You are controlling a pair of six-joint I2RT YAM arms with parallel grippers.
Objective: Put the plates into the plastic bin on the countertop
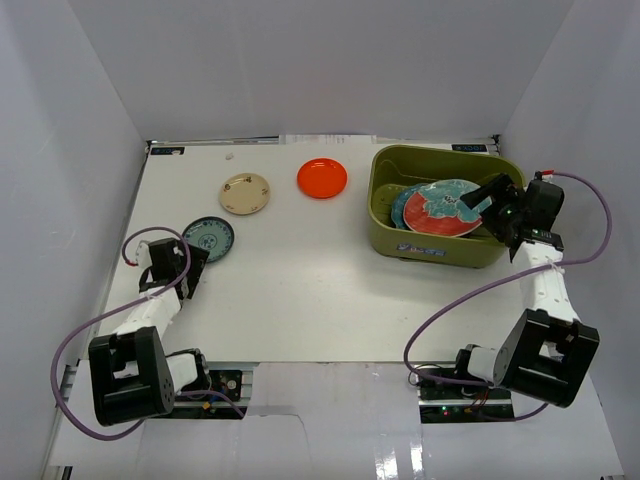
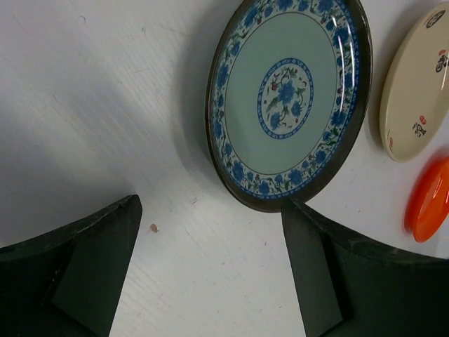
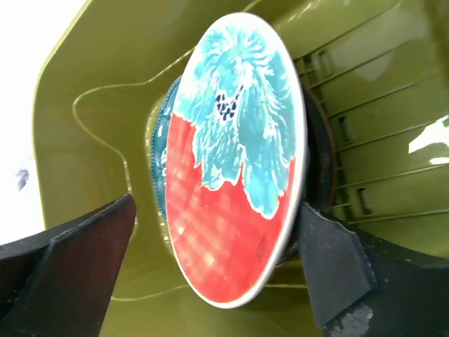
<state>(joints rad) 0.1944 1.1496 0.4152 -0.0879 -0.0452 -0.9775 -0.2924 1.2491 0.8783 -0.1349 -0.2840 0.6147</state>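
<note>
The right gripper [image 3: 216, 209] stands open at the floral plate [image 3: 231, 140], which lies tilted inside the plastic bin [image 3: 91, 105]; a clumsy retreat could snag it. The open left gripper [image 2: 210, 210] may skid the small teal plate [image 2: 287, 91] across the tabletop [image 2: 98, 98].

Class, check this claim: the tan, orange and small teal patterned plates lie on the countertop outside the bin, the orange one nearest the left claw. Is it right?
Not quite. Nearest the left claw is the small teal patterned plate, not the orange plate, as the top external view shows. The rest holds.
</note>
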